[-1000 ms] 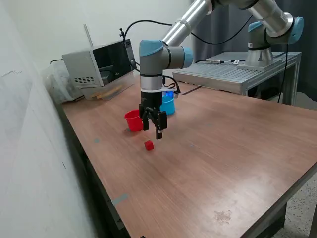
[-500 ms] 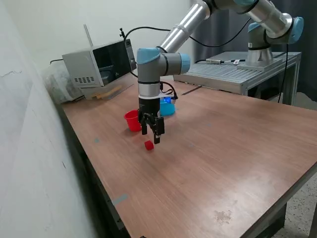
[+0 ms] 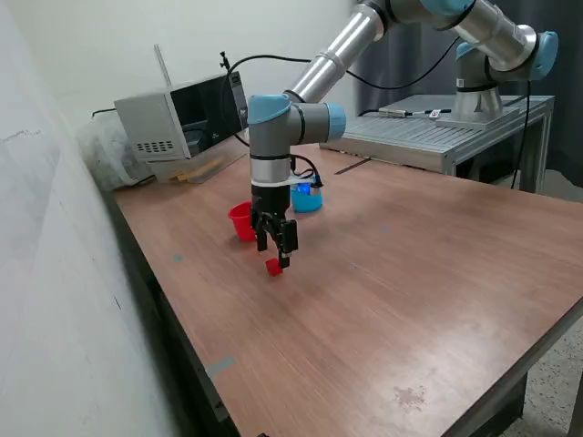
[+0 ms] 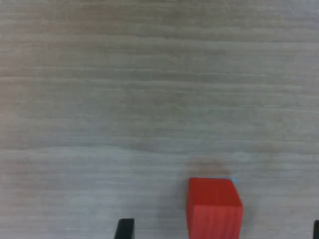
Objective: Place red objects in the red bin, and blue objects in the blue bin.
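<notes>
One little red cube [image 3: 272, 267] sits on the wooden table [image 3: 410, 291], right under the gripper [image 3: 274, 259]. From the wrist cam the cube [image 4: 215, 207] is between the two black fingertips [image 4: 124, 228], which are spread wide and not touching it. Red cup [image 3: 242, 221] is just behind the arm on the exterior view's left, light blue cup [image 3: 307, 198] near it, partly hidden by the wrist. Grey box-shaped machine [image 3: 178, 116] sits at the table's far edge.
</notes>
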